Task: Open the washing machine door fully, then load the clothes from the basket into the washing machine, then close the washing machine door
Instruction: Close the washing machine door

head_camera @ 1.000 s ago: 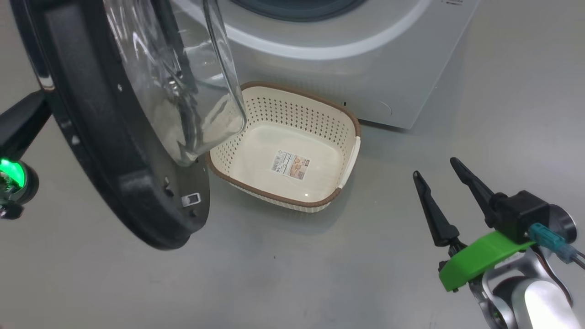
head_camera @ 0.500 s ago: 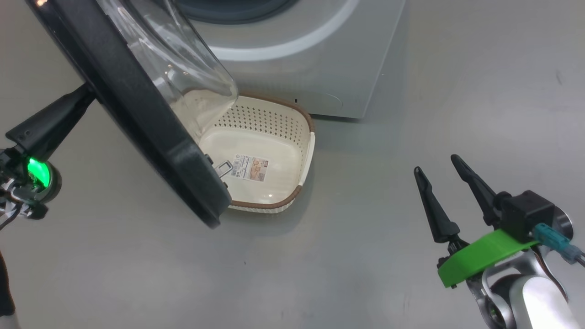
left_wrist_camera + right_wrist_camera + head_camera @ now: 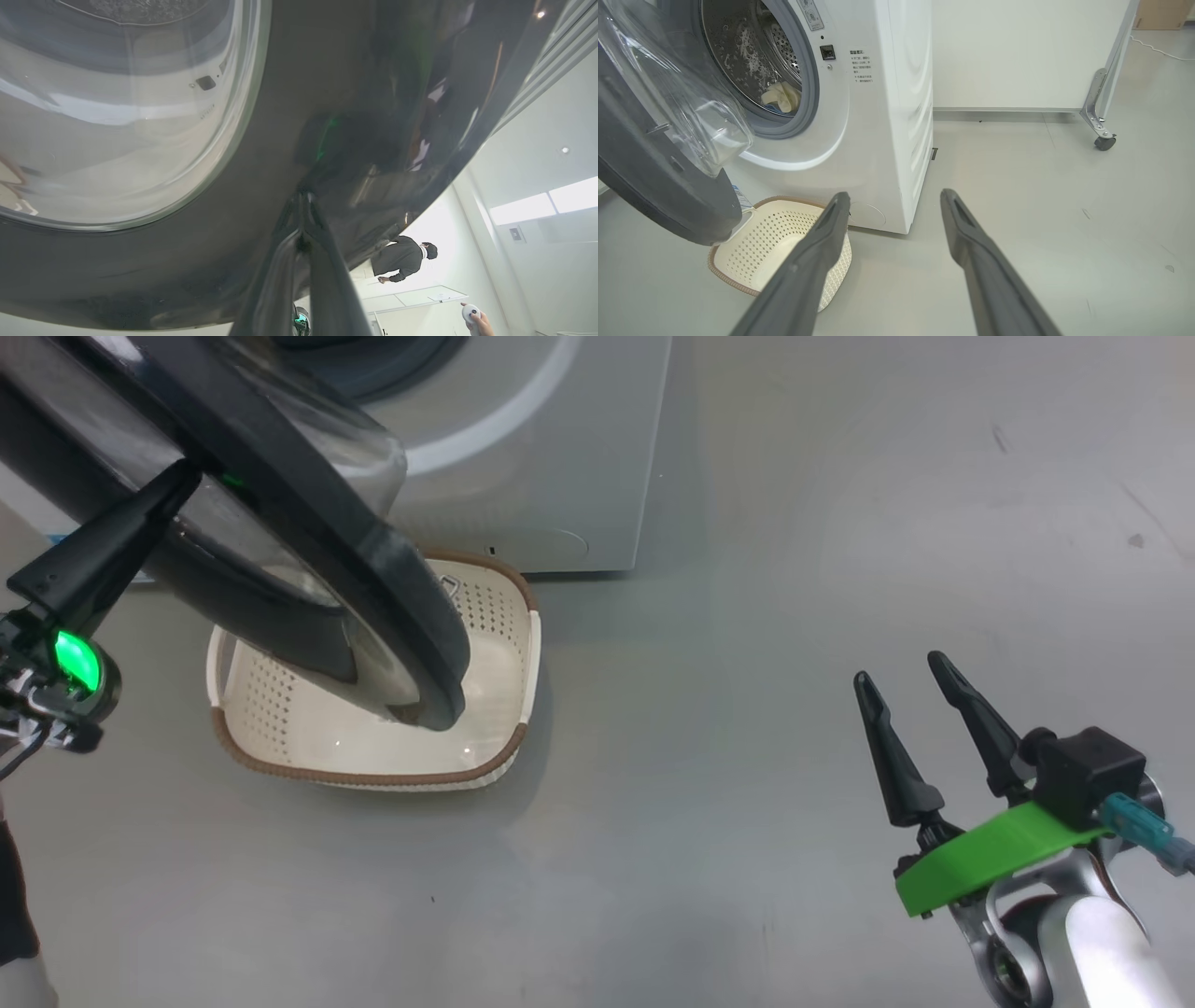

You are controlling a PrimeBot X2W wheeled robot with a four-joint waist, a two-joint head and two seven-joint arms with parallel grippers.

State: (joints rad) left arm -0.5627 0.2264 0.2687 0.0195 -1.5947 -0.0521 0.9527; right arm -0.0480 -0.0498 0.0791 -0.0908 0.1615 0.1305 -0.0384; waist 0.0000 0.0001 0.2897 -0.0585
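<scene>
The big white front-loading washing machine (image 3: 887, 116) has its round black-framed glass door (image 3: 401, 597) half open, with the glass bowl facing the drum. The door hides part of the cream plastic basket (image 3: 373, 777) on the floor below. Pale cream clothes (image 3: 782, 95) peek from the drum. Your left gripper (image 3: 303, 205) has its fingers pressed together, holds nothing, and touches the door's frame. Your right gripper (image 3: 896, 667) is spread wide and empty.

Head camera steeply down on basket (image 3: 373, 777), right wrist low, sharing it, left wrist seemingly against door (image 3: 350, 93).
</scene>
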